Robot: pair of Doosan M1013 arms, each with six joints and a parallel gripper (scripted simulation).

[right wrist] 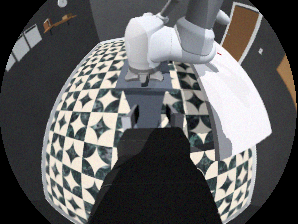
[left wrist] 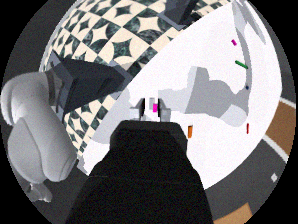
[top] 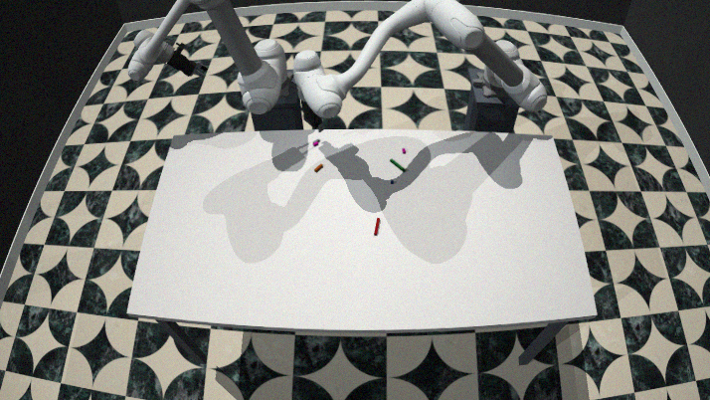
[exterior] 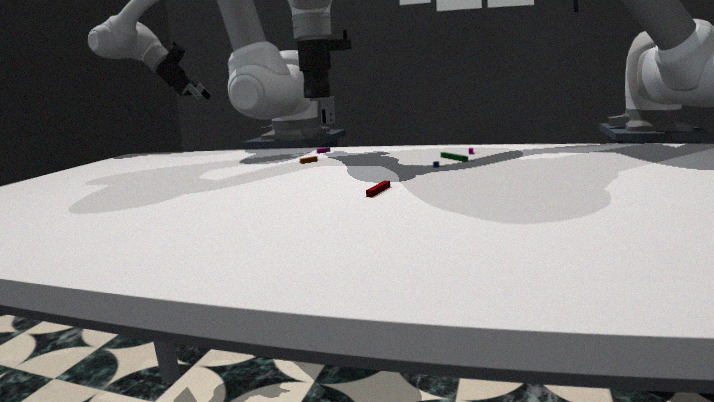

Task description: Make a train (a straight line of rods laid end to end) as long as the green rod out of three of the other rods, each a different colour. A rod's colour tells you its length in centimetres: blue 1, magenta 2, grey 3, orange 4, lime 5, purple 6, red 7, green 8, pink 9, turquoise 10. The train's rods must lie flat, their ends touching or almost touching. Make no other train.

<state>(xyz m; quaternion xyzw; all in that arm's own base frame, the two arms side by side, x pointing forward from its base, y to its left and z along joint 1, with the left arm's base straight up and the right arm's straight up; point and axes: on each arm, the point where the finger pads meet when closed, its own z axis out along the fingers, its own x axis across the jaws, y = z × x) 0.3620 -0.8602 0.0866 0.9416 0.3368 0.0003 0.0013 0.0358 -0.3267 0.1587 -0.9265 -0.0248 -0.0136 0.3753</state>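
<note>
White bench (top: 348, 294) (exterior: 350, 260) (left wrist: 215, 165) (right wrist: 242, 115) spreading beneath, you're hovering the nearer left claw (top: 320, 128) (exterior: 327, 112) (left wrist: 151, 103), partly apart and empty, with the magenta rod (top: 315, 143) (exterior: 322, 150) (left wrist: 155, 107) lying below it, long axis seemingly running across its closing direction.

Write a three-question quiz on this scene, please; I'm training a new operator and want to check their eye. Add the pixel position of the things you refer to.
1. True or false: the orange rod touches the red rod.
2. Which rod lies nearest the blue rod (top: 392, 182) (exterior: 436, 164) (left wrist: 247, 87)?
3. Fill the gap: the fingers of the right gripper (top: 203, 69) (exterior: 200, 92) (right wrist: 152, 116) stand ____ (open/shut).

Key: 1. False. 2. The green rod (top: 398, 165) (exterior: 454, 156) (left wrist: 241, 64). 3. Open.
</note>
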